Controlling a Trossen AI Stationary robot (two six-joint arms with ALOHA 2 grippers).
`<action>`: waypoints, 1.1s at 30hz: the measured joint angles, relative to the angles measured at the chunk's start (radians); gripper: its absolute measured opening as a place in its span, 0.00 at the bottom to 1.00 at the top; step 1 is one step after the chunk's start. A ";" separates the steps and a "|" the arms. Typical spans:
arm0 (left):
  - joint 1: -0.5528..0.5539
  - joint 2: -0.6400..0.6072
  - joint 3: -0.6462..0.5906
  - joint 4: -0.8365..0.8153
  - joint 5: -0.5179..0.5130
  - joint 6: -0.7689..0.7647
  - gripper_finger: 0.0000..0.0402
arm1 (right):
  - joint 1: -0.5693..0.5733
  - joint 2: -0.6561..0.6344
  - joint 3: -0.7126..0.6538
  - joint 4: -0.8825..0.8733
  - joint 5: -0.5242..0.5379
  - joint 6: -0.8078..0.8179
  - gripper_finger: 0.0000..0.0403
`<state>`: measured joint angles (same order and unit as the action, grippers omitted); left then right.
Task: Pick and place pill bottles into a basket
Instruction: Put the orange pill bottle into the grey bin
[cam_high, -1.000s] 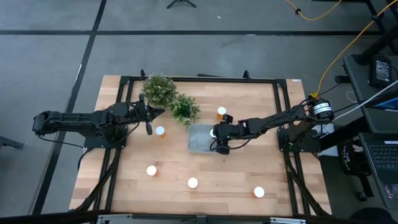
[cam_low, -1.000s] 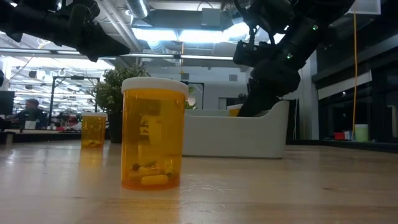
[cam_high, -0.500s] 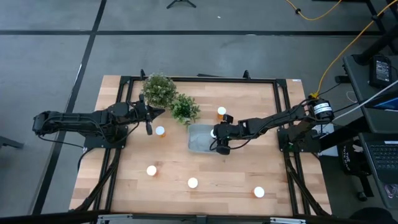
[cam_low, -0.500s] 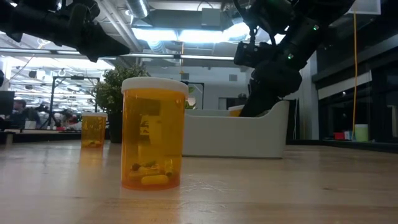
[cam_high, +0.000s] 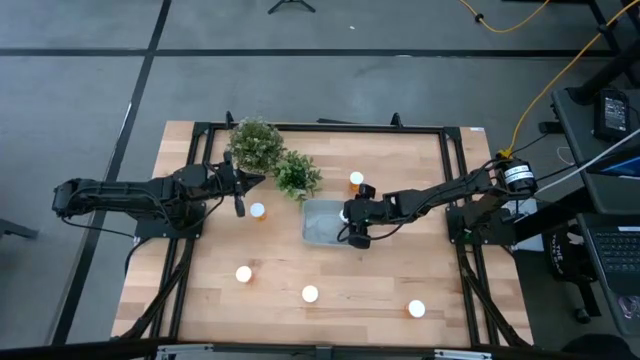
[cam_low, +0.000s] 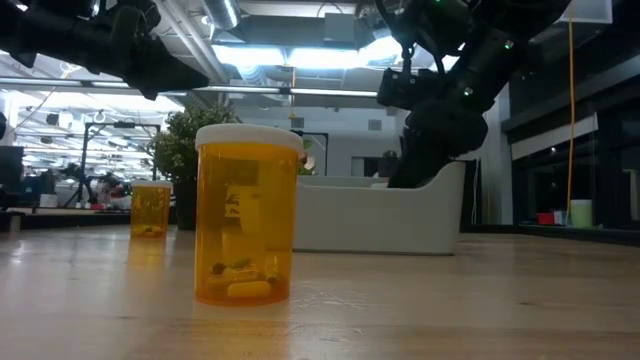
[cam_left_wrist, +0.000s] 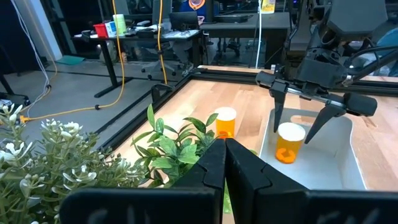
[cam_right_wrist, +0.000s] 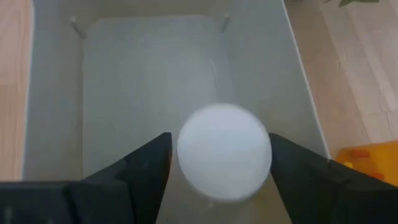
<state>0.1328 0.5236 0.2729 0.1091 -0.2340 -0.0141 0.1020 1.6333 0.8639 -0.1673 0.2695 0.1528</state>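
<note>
Here the right gripper (cam_left_wrist: 303, 111) hangs inside the basket (cam_left_wrist: 346, 162) with its fingers spread clear of a bottle (cam_left_wrist: 289, 142), while the left gripper (cam_high: 238, 205), fingers closed together, waits near the plants (cam_high: 270, 157).

The basket (cam_high: 325, 222) is set at mid-table, with one pill bottle (cam_left_wrist: 289, 142) standing inside it beneath the right gripper (cam_left_wrist: 303, 116). Two plants (cam_high: 275, 158) are placed to its left rear, and five bottles (cam_high: 310, 294) are scattered across the table around it.

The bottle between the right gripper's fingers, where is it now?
In the left wrist view, that pill bottle stands inside the basket, between the open fingers of the right gripper. A second bottle stands just outside, by the plant.
</note>
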 joint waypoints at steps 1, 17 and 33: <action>0.000 0.000 0.000 0.000 0.000 0.000 0.01 | 0.000 0.000 0.000 -0.003 0.000 0.000 0.68; 0.000 0.000 0.000 0.000 0.000 -0.002 0.01 | 0.000 -0.086 0.001 -0.056 0.049 -0.004 0.68; 0.000 0.000 0.000 0.000 0.013 -0.001 0.01 | 0.000 -0.148 0.000 0.043 0.035 -0.104 0.67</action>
<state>0.1326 0.5240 0.2729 0.1093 -0.2208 -0.0149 0.1024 1.4853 0.8642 -0.1242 0.3050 0.0491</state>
